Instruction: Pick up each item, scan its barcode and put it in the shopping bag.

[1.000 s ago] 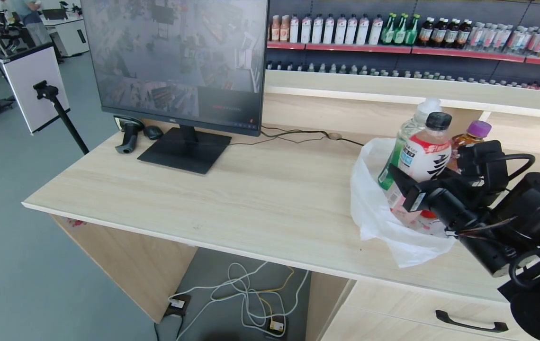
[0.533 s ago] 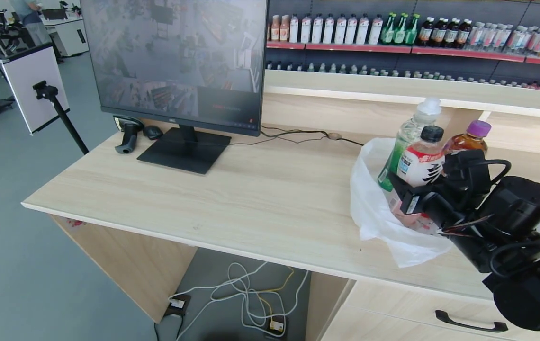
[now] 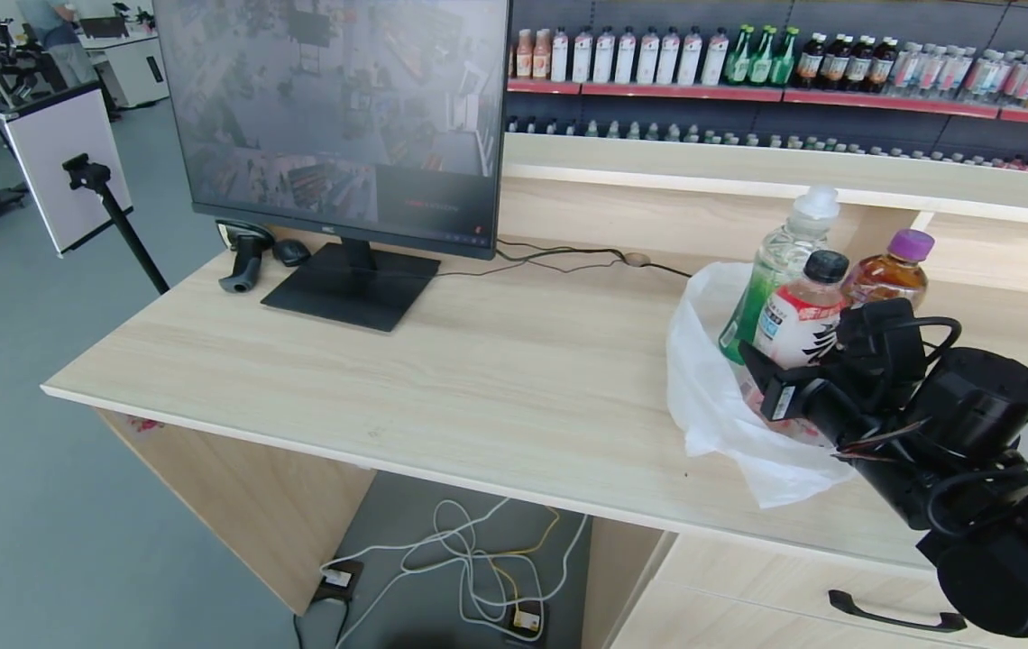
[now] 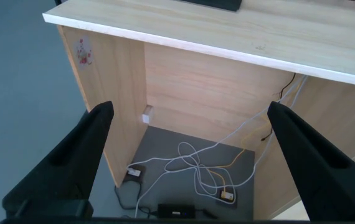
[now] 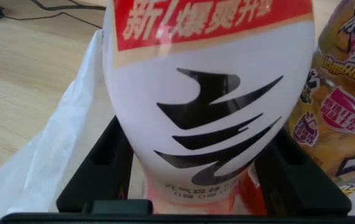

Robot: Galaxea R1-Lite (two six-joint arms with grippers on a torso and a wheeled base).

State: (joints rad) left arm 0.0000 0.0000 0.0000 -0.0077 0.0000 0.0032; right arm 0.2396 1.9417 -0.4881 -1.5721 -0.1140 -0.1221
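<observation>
A white bottle with a black cap and red-and-black label stands upright in the white shopping bag at the right of the wooden counter. My right gripper is shut on its lower body; the right wrist view has the bottle between both fingers. Also in the bag are a clear green-labelled bottle and an amber bottle with a purple cap, which sits right beside the held bottle. My left gripper hangs open beside the counter's front, below its top, holding nothing.
A monitor stands at the back left of the counter, with a barcode scanner and a mouse beside its foot. Cables trail behind. Shelves of bottles line the far wall. A tripod stands left of the counter.
My right gripper has come down with the white bottle, which now sits lower inside the bag, among the other two bottles.
</observation>
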